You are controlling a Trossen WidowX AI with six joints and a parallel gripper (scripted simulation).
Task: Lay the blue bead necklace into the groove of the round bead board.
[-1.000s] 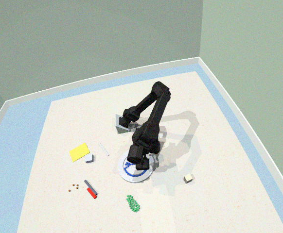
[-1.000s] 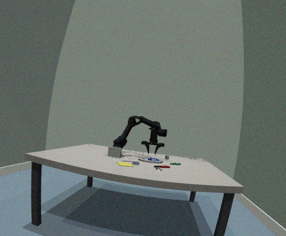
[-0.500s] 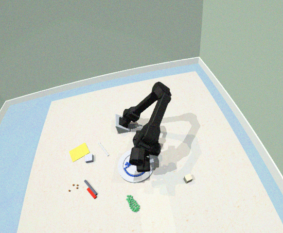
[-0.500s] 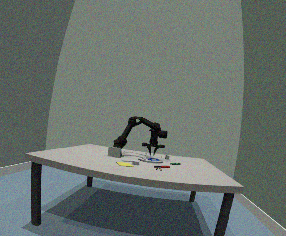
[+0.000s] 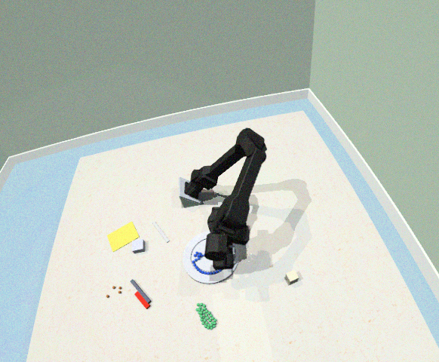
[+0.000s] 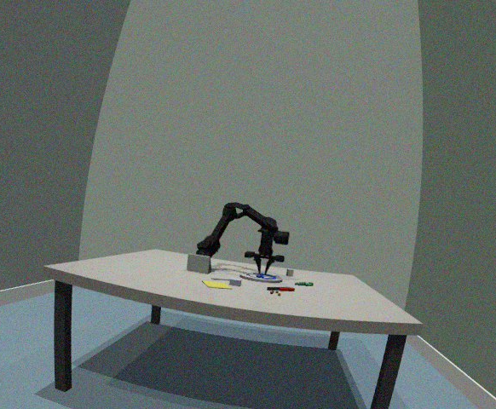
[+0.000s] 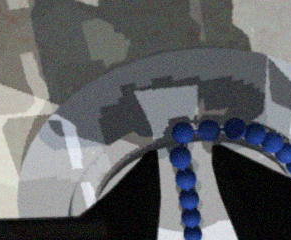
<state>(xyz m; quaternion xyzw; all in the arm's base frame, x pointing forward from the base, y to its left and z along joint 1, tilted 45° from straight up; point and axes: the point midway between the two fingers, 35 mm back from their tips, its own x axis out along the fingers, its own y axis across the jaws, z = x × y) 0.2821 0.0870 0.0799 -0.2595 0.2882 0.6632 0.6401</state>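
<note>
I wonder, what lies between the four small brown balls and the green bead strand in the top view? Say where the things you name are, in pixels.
A slim dark grey bar (image 5: 137,287) (image 6: 273,288) and a slim red bar (image 5: 142,300) (image 6: 287,289) lie there, as the top view shows.

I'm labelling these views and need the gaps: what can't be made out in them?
- Top: the gripper's fingers, hidden beneath the arm.
- Wrist: the rest of the blue bead necklace, cut off by the edges.
- Exterior: individual green beads, too small.

Green beads (image 5: 206,316) (image 6: 304,284), yellow sheet (image 5: 123,236) (image 6: 216,285) beside a grey block (image 5: 138,246) (image 6: 235,282), four brown beads (image 5: 120,291) (image 6: 271,291) near a red-and-grey object (image 5: 142,299) (image 6: 285,289).
</note>
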